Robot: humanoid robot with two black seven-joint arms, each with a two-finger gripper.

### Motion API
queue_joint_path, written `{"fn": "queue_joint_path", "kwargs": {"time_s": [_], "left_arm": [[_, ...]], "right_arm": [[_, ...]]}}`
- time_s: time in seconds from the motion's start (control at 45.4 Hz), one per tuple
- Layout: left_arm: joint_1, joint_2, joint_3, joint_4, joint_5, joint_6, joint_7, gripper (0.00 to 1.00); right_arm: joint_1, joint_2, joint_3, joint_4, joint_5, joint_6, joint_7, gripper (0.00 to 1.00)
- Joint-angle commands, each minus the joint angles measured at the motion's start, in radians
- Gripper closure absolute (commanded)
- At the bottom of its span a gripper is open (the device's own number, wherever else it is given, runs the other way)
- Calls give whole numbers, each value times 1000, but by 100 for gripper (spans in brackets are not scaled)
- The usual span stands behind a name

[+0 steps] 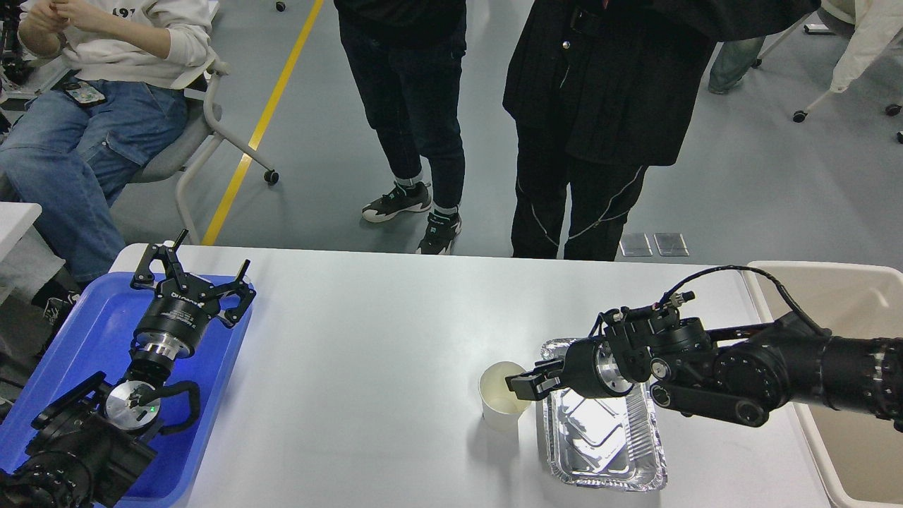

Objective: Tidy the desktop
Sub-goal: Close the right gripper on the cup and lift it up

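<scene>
The light grey-white desktop [367, 331] fills the lower half of the head view. A white paper cup [499, 409] stands upright on it right of centre. Just right of the cup lies an empty aluminium foil tray [614, 444]. My right gripper [520, 383] reaches in from the right over the foil tray, and its fingers are closed together on the cup's right rim. My left gripper [201, 267] is open and empty, and points away from me above the blue plastic tray [63, 367] at the left edge.
A beige bin [846, 423] stands off the desktop's right edge. Two people stand close behind the far edge, and a third sits on a chair at the far left. The blue tray overhangs the left side.
</scene>
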Motion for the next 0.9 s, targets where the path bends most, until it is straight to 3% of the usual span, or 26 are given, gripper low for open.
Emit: {"fn": "queue_joint_path", "kwargs": {"time_s": [0.0, 0.506, 0.88], "left_arm": [[0, 0, 0, 0, 0, 0, 0, 0], [0, 0, 0, 0, 0, 0, 0, 0], [0, 0, 0, 0, 0, 0, 0, 0]], "right_arm": [[-1, 3, -7, 0, -5, 3, 3, 100], [46, -18, -10, 16, -10, 15, 0, 100], [264, -240, -12, 200, 29, 99, -6, 100]]}}
